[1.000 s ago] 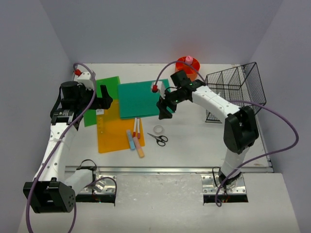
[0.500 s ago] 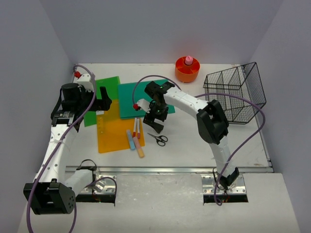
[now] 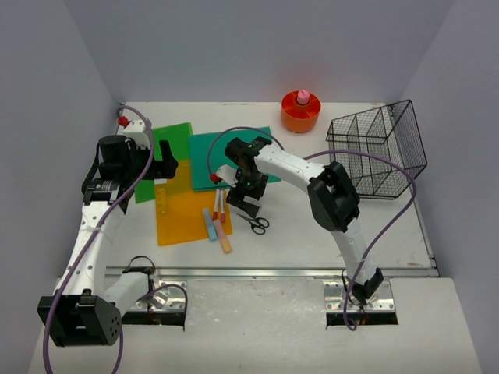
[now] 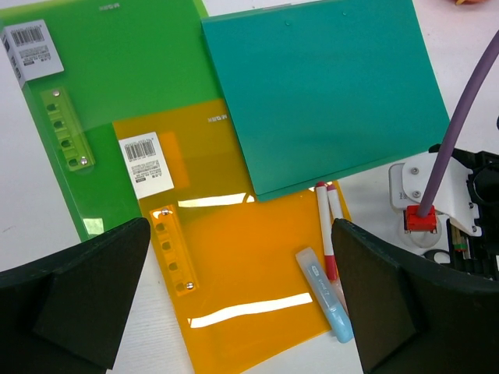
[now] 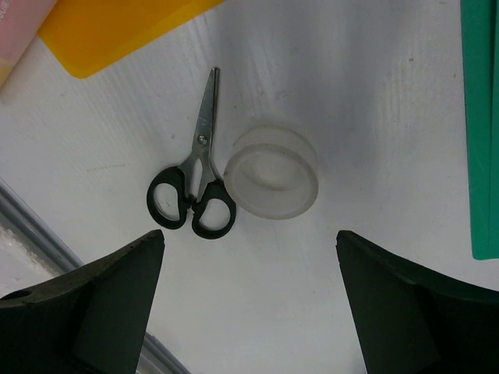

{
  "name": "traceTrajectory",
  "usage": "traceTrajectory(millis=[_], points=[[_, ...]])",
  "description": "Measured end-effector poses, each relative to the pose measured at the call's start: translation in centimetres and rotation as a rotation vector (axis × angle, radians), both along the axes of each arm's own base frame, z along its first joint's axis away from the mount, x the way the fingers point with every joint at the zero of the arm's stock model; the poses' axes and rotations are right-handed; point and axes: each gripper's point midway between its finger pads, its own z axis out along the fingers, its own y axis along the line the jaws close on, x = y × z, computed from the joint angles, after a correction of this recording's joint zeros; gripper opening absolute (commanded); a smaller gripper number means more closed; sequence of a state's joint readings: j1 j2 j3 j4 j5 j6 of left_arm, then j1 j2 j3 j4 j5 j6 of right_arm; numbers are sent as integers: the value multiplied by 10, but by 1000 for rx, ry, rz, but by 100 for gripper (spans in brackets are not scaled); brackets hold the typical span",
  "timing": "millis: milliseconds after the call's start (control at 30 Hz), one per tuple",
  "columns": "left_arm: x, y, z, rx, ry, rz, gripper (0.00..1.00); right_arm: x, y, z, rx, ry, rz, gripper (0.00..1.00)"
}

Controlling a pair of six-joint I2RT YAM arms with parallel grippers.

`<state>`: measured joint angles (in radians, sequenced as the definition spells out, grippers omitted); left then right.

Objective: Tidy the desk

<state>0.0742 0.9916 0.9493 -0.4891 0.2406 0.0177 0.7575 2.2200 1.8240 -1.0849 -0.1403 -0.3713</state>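
1. Your right gripper (image 5: 249, 308) hangs wide open and empty directly above the clear tape roll, beside the scissors (image 5: 192, 183). The white surface (image 5: 327, 62) lies flat under the scissors and runs out on every side of them.
2. The clear tape roll (image 5: 271, 171) sits right against the scissors' handle loops, on the side facing the teal folder (image 5: 483, 117). If you descend between the two, one finger may land on the roll and shove it away, or you may pinch both.
3. The scissors lie flat and thin. A shallow close may slide off them, and a deep one may jam the fingers into the surface.
4. Your left gripper (image 4: 242, 312) is also fully open and holds nothing. It hovers over the orange folder (image 4: 234, 280), past the scissors' blade tip and well apart from them.
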Motion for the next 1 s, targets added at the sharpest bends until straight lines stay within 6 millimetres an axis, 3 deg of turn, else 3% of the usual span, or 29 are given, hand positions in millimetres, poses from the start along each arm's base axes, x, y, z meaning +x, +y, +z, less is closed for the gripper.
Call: traceTrajectory(millis=[300,567,733,833,900,1000], points=[[0,3,-1,9,3,16,100,3,1,-17,-54,-25,-36,94],[-1,5,-7,13,17,24,100,8,3,-38,-94,-52,-43,88],[-1,5,-8,15,16,27,100,8,3,-43,-111,-55,-45,64],[-2,6,-9,16,19,29,100,7,4,-43,-109,-49,-47,37],[-3,6,-11,17,22,31,100,6,4,-43,-107,-46,-48,25],[-3,6,-12,18,24,33,100,6,5,-42,-103,-44,-46,18]])
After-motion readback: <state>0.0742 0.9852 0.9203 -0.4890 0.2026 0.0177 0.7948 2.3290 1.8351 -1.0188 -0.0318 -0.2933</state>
